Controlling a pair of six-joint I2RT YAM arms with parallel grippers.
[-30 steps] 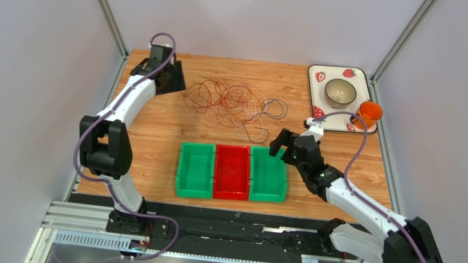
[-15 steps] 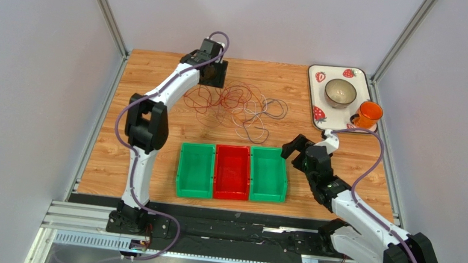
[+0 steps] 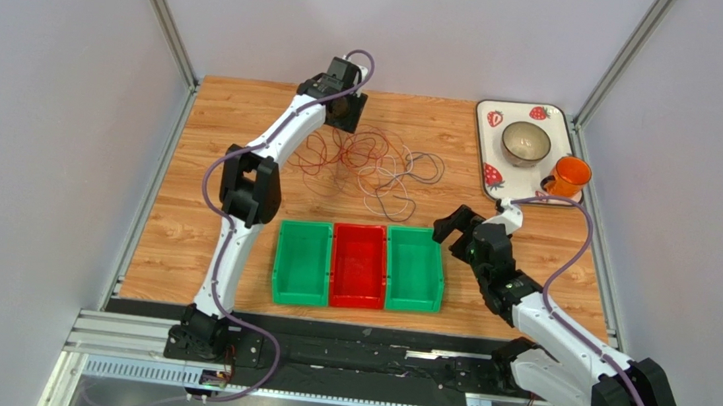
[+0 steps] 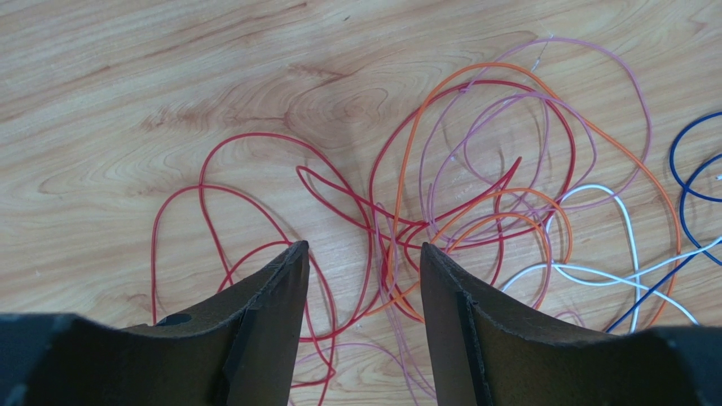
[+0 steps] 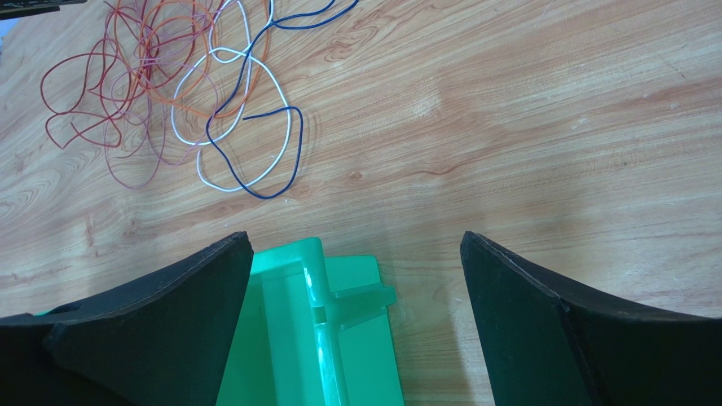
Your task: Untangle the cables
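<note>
The cables (image 3: 369, 164) lie as one loose tangle on the far half of the table (image 3: 193, 237). The tangle's long axis runs left to right, parallel to the far edge. Five colours can be counted in the wrist views: red, orange, pink, white and dark blue, with the red loops at the left end and the white and blue at the right. The tangle keeps the place it had a second ago. The left gripper (image 4: 363, 247), then at the far left corner, has swung rightward and hangs over the red loops, jaws moderately parted with nothing between them. The right gripper (image 5: 356, 241) has drawn back slightly to the right and stands wide open and empty above the far corner of the right green bin (image 3: 415, 268). Three bins form a row: that one, a red bin (image 3: 358, 265) in the middle, and a left green bin (image 3: 301, 262). One tray (image 3: 488, 151) in the far right corner bears one bowl (image 3: 526, 142) and, at its right edge, one orange cup (image 3: 570, 173).
</note>
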